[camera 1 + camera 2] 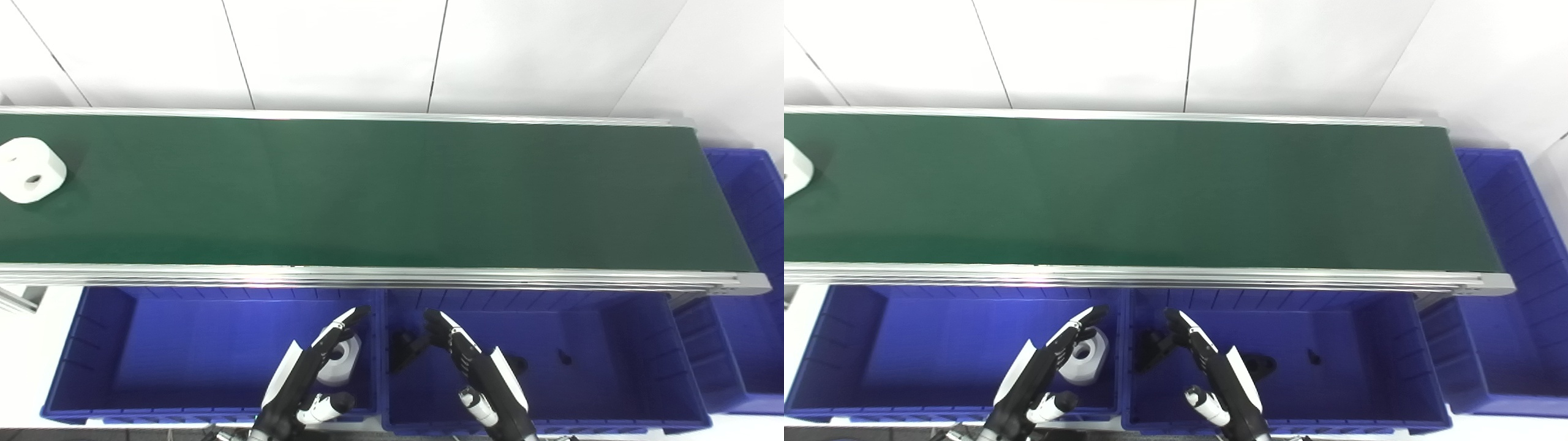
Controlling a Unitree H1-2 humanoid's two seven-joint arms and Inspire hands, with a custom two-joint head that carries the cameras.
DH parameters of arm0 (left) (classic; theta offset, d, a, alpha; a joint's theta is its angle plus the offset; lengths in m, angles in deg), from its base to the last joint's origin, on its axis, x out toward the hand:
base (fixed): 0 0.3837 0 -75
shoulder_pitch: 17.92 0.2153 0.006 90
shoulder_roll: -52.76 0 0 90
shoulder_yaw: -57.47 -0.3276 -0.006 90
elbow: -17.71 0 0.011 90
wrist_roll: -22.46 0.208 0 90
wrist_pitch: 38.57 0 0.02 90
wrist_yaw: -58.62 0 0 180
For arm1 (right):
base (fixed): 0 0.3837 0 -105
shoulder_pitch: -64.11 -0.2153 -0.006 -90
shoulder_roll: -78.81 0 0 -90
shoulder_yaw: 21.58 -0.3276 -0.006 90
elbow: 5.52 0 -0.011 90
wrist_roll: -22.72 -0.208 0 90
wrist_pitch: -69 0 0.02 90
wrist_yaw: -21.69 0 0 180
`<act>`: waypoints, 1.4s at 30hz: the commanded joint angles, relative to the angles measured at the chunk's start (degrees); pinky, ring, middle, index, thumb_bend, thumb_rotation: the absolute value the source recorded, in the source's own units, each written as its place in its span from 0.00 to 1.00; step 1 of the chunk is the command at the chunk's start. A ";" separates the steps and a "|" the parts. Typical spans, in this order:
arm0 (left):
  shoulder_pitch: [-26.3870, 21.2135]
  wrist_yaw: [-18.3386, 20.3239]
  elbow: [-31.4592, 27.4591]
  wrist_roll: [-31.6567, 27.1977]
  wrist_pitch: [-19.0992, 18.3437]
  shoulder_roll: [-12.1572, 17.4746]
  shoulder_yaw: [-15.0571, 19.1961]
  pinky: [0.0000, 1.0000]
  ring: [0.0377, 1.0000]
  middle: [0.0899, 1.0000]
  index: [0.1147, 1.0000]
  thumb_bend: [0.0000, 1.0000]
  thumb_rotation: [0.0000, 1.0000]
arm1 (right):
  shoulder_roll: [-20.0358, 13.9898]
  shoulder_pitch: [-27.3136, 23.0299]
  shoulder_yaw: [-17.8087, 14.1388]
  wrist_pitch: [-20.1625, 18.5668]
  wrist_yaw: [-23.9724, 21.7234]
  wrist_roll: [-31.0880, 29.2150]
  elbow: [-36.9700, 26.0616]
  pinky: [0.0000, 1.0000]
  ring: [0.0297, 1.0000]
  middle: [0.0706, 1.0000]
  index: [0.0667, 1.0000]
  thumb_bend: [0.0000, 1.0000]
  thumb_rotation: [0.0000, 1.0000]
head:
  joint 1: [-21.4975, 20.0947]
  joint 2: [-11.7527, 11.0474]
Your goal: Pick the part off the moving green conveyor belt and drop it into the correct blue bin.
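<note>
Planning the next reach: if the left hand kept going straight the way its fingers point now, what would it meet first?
Likely the conveyor's near aluminium rail, just beyond the left hand. It points up and slightly right over the left blue bin; if it rides higher, it would pass onto bare green belt. Depth is unclear.

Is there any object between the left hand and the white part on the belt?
Nothing visible lies on the green belt between them. The white part sits at its far left end; the left hand hovers over the left blue bin, short of the belt's near rail.

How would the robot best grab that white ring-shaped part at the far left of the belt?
Probably from above, with fingers closing across the outer rounded wall of the white ring-shaped part. It lies flat on the green belt, hole up, so its sides are exposed. The left hand is nearer.
</note>
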 commanded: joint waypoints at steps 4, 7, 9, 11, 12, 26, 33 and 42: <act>0.00 -0.36 -0.69 -0.63 2.39 0.17 -0.46 0.89 0.93 0.92 0.88 0.97 0.94 | 0.18 -0.14 0.15 1.36 0.15 -0.65 -0.96 0.88 0.91 0.93 0.91 0.94 0.98 | 0.00 0.05; -0.09 -0.38 -0.61 -0.53 2.38 0.25 -0.44 0.89 0.93 0.92 0.88 0.96 0.94 | 0.18 -0.23 0.23 1.36 0.29 -0.45 -0.85 0.88 0.91 0.92 0.91 0.93 0.99 | -0.09 0.01; -0.13 -0.19 -0.58 -0.90 2.38 0.29 -0.46 0.89 0.93 0.92 0.88 0.96 0.94 | 0.20 -0.28 0.27 1.36 0.37 -0.36 -0.78 0.88 0.91 0.92 0.91 0.93 0.99 | -0.12 0.02; -0.14 -0.11 -0.57 -1.05 2.38 0.35 -0.50 0.89 0.94 0.93 0.88 0.96 0.94 | 0.17 -0.25 0.30 1.36 0.33 -0.36 -0.84 0.88 0.91 0.93 0.91 0.92 0.98 | -0.12 0.03; -0.13 -0.09 -0.57 -1.07 2.38 0.37 -0.51 0.90 0.94 0.93 0.88 0.96 0.93 | 0.15 -0.24 0.32 1.36 0.31 -0.38 -0.87 0.88 0.91 0.93 0.91 0.92 0.98 | -0.12 0.03; 0.15 0.17 -0.87 -1.15 2.42 0.41 -0.27 0.89 0.93 0.92 0.88 0.97 0.94 | 0.34 -0.15 0.50 1.37 1.12 -0.03 -0.94 0.88 0.91 0.93 0.91 0.92 0.97 | -0.60 0.17; 0.25 0.40 -0.85 -1.13 2.42 0.29 0.00 0.90 0.94 0.92 0.88 0.98 0.94 | 0.25 -0.17 0.74 1.37 1.31 -0.14 -0.92 0.88 0.91 0.93 0.91 0.92 0.98 | -0.66 0.15; 0.27 0.39 -0.85 -1.21 2.43 0.28 -0.03 0.91 0.94 0.92 0.87 0.97 0.94 | 0.22 -0.14 0.82 1.37 1.52 0.00 -0.94 0.87 0.91 0.93 0.91 0.92 0.98 | -0.75 0.13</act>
